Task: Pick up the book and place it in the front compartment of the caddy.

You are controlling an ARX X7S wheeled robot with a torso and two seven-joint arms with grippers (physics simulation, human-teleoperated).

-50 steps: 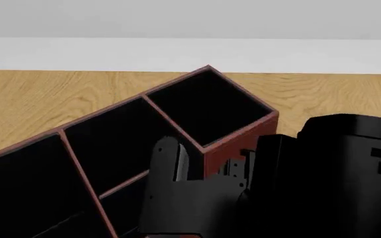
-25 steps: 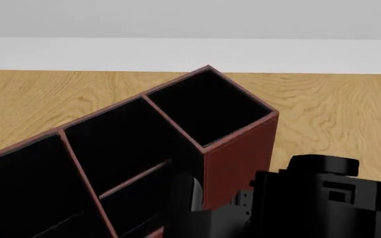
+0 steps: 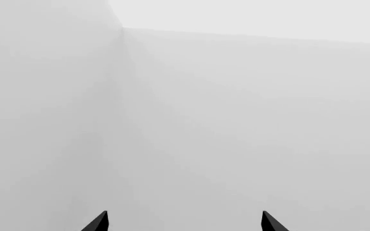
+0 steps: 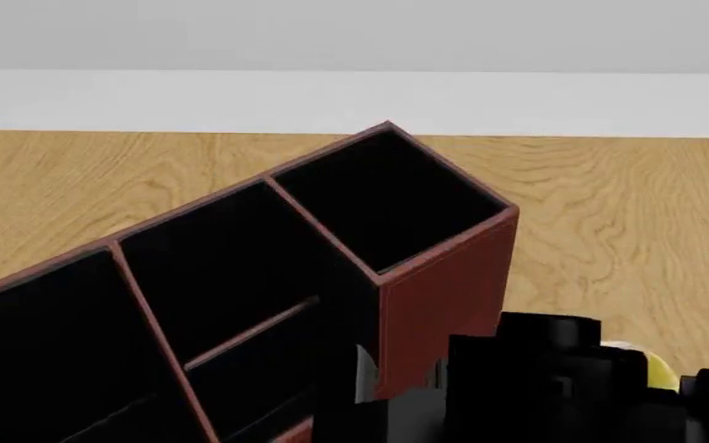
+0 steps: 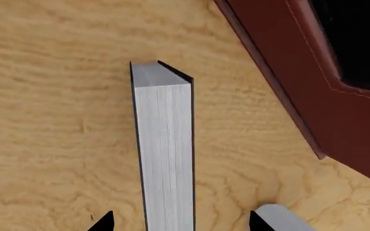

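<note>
The book (image 5: 164,144) is black with a white page edge and stands on the wooden table beside the caddy's outer wall (image 5: 288,72). My right gripper (image 5: 179,222) is open and straddles the book, with a gap on each side between fingertip and cover. In the head view the dark-red caddy (image 4: 447,286) with its black sections fills the left and middle. My right arm (image 4: 552,388) is low at its near right corner and hides the gripper. My left gripper (image 3: 183,222) is open, empty, and faces only a grey wall.
The white-and-yellow mug (image 4: 635,362) peeks out behind my right arm, close to the caddy's right side. A pale rounded shape (image 5: 281,219) lies beside the right fingertip in the right wrist view. Bare wooden table (image 4: 626,231) extends to the right of the caddy.
My right arm has dropped lower and nearer beside the caddy's corner, leaving most of the head view. The mug's edge now shows behind it. The caddy has not moved.
</note>
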